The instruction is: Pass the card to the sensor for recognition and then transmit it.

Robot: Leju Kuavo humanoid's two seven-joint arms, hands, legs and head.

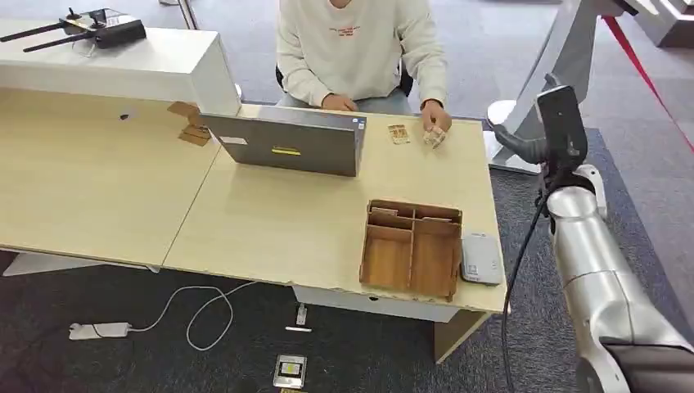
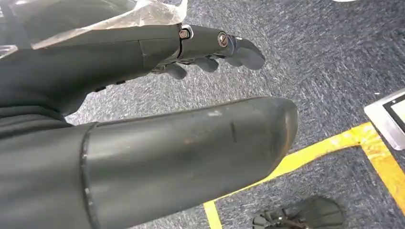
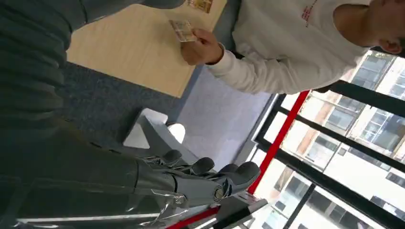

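A person across the desk pinches a small card (image 1: 434, 137) at the far right edge of the tabletop; the same card (image 3: 181, 31) appears in the right wrist view. A second card (image 1: 398, 133) lies flat beside it. The white card sensor (image 1: 480, 258) sits near the front right corner of the desk. My right hand (image 1: 561, 123) is raised beyond the desk's right edge, to the right of the person's card and apart from it. Its fingers (image 3: 205, 171) are loosely extended and hold nothing. My left hand (image 2: 205, 47) hangs over the carpet, fingers apart and empty.
A wooden compartment tray (image 1: 412, 247) stands just left of the sensor. A grey laptop (image 1: 286, 143) faces the person at the desk's far middle. A white counter (image 1: 123, 65) carries a controller at far left. A white stand base (image 1: 503, 135) sits beyond the desk's right end.
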